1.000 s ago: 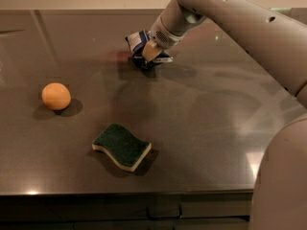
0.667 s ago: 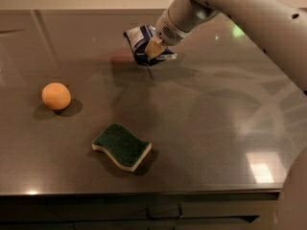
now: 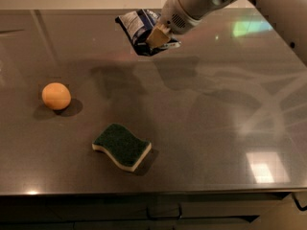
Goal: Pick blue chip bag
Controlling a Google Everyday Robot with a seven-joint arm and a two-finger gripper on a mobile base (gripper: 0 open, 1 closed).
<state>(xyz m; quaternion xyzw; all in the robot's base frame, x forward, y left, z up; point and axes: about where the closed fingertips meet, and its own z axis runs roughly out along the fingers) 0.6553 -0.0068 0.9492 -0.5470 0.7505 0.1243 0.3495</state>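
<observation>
The blue chip bag (image 3: 139, 28) is a wrinkly dark blue foil bag with white patches. It hangs in the air above the far part of the grey table (image 3: 216, 128). My gripper (image 3: 157, 36) is shut on the bag's right side, its tan finger (image 3: 158, 34) pressed across the foil. The white arm reaches in from the upper right. A dark shadow of arm and bag lies on the table below.
An orange ball (image 3: 56, 96) sits at the left of the table. A green-topped sponge (image 3: 122, 146) lies near the front edge at centre left. The table's front edge runs along the bottom.
The gripper has lifted the blue chip bag off the table and raised it higher. The ball and sponge have not moved.
</observation>
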